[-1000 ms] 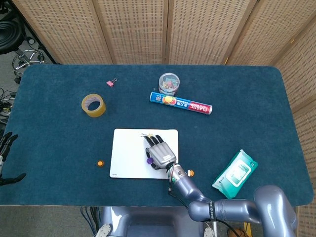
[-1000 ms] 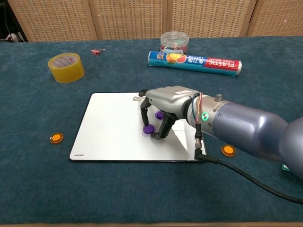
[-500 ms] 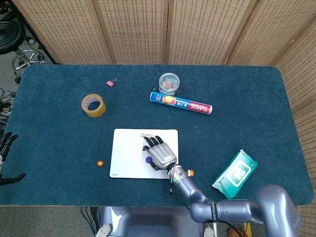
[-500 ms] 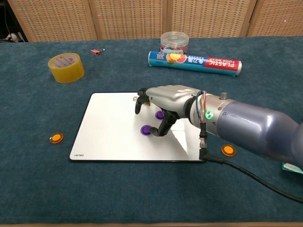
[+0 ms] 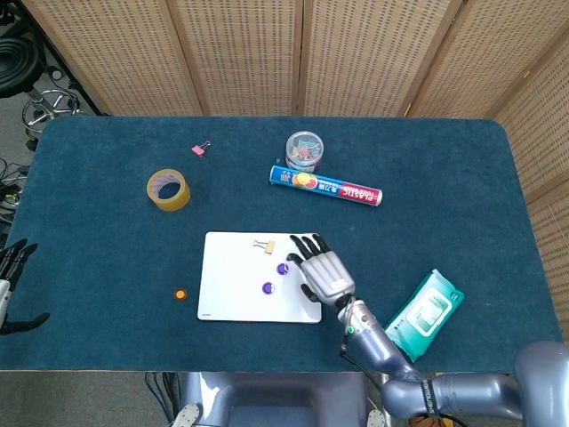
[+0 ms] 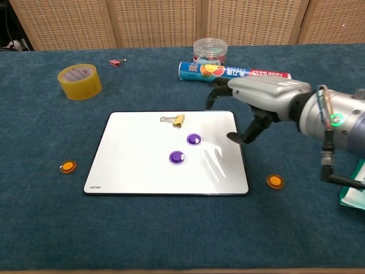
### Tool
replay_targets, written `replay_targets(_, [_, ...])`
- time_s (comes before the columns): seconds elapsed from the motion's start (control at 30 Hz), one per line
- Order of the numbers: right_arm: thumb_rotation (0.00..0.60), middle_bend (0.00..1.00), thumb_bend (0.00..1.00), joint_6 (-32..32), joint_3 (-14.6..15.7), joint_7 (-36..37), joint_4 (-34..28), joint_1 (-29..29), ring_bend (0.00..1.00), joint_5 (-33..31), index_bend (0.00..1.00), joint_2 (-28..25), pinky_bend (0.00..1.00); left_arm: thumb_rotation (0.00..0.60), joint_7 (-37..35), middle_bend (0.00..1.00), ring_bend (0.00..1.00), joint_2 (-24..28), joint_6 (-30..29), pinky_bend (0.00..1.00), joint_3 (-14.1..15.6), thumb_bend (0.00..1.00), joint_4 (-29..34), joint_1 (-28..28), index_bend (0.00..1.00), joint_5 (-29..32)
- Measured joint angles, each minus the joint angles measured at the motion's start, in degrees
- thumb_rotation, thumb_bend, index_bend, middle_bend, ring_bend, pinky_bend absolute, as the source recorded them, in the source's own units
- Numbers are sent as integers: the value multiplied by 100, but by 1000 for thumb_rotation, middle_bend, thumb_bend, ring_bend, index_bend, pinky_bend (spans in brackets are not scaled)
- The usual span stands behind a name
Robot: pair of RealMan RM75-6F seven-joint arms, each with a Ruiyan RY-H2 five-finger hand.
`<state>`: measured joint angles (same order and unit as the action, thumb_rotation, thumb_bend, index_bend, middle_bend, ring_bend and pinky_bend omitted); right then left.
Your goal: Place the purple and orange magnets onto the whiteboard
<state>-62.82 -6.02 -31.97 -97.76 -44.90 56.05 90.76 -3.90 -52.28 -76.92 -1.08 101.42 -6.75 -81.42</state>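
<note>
On the roll (image 6: 235,73) at 12 o'clock I read "PLASTIC FOOD WRAP". My right hand (image 6: 259,103) hovers spread, empty, over the whiteboard's (image 6: 131,165) 3 o'clock edge.

The tabletop (image 6: 142,240) is covered with a dark blue cloth, matt and a little rough like felt; the whiteboard (image 6: 131,171) is smooth and glossy, with reflections near its 3 o'clock edge; the purple magnets (image 6: 177,157) look like shiny plastic; the right hand (image 6: 259,103) has a smooth grey metallic shell and black matt fingers (image 6: 242,137); the tape roll (image 6: 80,81) is glossy yellow plastic.
</note>
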Motion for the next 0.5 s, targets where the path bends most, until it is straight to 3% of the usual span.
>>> replay_targets(0.1, [600, 0, 185, -160, 186, 163, -182, 255, 0, 203, 215, -359, 0, 600, 67, 0, 0, -18, -13, 0, 2, 111, 22, 0, 0, -2])
replay_targets(0.27, [600, 0, 182, -286, 522, 481, -282, 616, 0, 532, 233, -712, 0, 600, 175, 0, 0, -55, -47, 0, -2, 111, 51, 7, 0, 12])
replay_targets(0.5, [600, 0, 182, -307, 923, 754, -208, 966, 0, 1011, 295, -765, 0, 600, 241, 0, 0, -82, -92, 0, 7, 112, 66, 31, 0, 13])
